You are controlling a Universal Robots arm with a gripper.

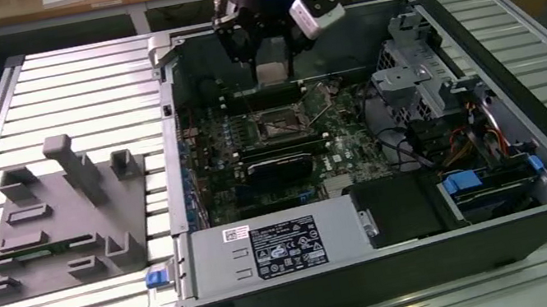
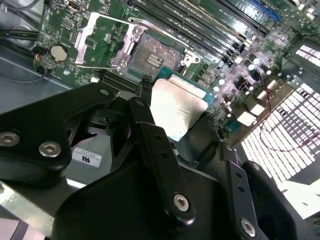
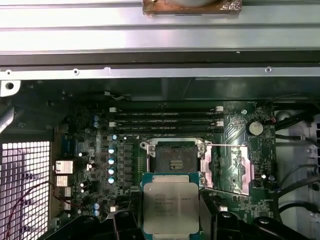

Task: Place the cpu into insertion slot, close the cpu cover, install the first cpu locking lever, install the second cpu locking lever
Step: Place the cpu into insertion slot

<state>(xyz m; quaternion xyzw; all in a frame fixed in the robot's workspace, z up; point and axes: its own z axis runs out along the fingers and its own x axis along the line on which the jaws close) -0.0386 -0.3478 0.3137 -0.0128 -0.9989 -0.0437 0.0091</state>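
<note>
My gripper point(image 1: 271, 70) hangs inside the open computer case, shut on the cpu point(image 3: 171, 207), a flat square chip with a dull grey metal face. Black fingers point(image 3: 122, 222) clamp the chip's two opposite edges in both wrist views. The cpu point(image 2: 177, 107) is held above the motherboard, just short of the insertion slot point(image 3: 175, 160). The insertion slot point(image 2: 152, 57) is bare, with a dark centre and a silvery rim. The cpu cover point(image 3: 227, 167) is swung open and lies flat beside the socket. Thin wire levers point(image 3: 222, 145) run along the cover's edges.
The case wall point(image 1: 173, 137) and drive cage point(image 1: 411, 80) close in the motherboard. A long black card point(image 1: 278, 161) lies just in front of the insertion slot point(image 1: 277, 124), and memory slots point(image 3: 165, 120) run beyond it. A grey fixture block point(image 1: 52, 224) sits on the slatted table at the exterior view's left.
</note>
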